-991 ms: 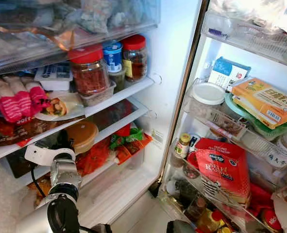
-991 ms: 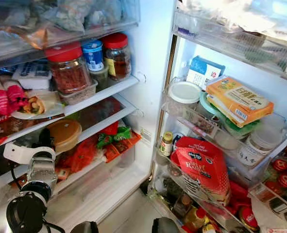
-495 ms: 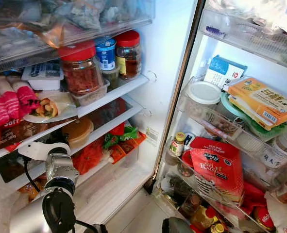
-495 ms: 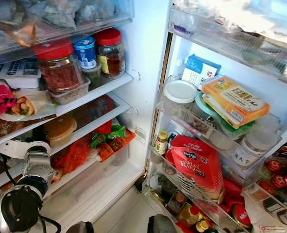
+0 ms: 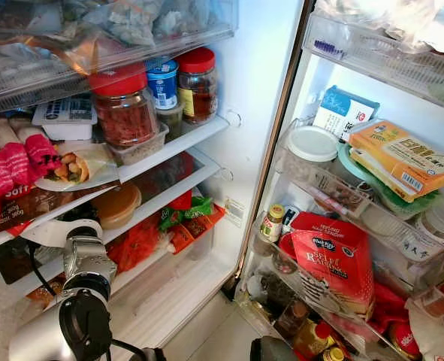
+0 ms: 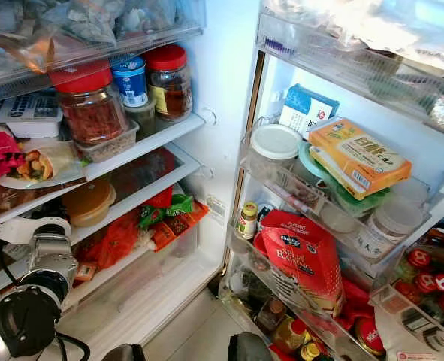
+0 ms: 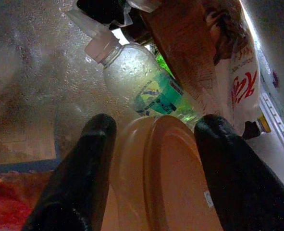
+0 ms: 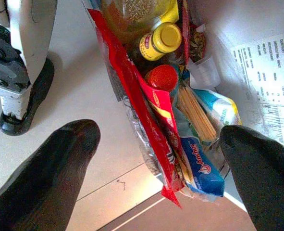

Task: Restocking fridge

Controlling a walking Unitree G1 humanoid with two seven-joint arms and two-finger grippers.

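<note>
Inside, left claw [image 7: 154, 139] spread wide around the tan lidded tub [image 7: 166, 178], arm reaching onto the fridge shelf [image 5: 161, 199].

Two red-lidded jars [image 5: 125, 105]; one blue-lidded tub [image 5: 162, 83]; perhaps two sauce bottles [image 8: 157, 41].
</note>
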